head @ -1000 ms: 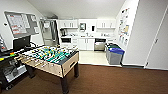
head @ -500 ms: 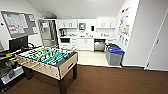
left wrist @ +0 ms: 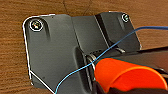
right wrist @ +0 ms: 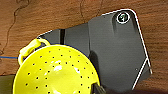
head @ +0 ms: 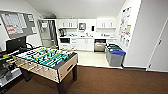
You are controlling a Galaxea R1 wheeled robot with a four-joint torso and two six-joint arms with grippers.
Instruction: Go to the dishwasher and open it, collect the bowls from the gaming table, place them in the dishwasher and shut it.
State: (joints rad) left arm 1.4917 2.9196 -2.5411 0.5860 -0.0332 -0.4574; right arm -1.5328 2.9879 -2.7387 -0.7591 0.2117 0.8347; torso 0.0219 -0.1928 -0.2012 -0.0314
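A kitchenette is seen across the brown carpet point(head: 107, 80), with the dishwasher point(head: 100, 45) set under the counter at the far wall, its door shut, beside two bins point(head: 114, 55). A football table point(head: 46, 62) stands nearer, to the left. An orange bowl point(left wrist: 126, 75) is seen at the left wrist and a yellow perforated bowl point(right wrist: 56, 71) at the right; the state of the jaws cannot be told.

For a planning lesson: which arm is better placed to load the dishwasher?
Probably right: the dishwasher lies right of centre, and a yellow bowl is at the right wrist; an orange bowl at the left.
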